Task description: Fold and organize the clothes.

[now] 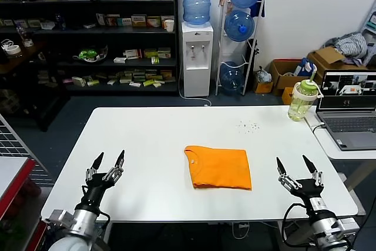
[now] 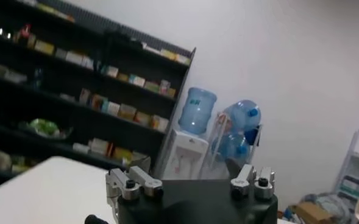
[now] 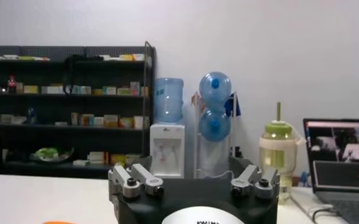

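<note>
The orange T-shirt (image 1: 218,167) lies folded into a rectangle on the white table (image 1: 147,139), plain orange side up, slightly right of centre. My left gripper (image 1: 110,158) is open and empty, raised at the table's near left corner, fingers pointing level. My right gripper (image 1: 293,163) is open and empty at the near right corner, fingers pointing level. Both stand well apart from the shirt. A sliver of orange (image 3: 58,222) shows at the edge of the right wrist view. The left wrist view shows no shirt.
A green drink bottle (image 1: 299,99) stands at the table's far right corner. An open laptop (image 1: 346,105) sits on a side table to the right. Small dark specks (image 1: 249,126) lie on the table. Shelves, a water dispenser (image 1: 197,57) and boxes stand behind.
</note>
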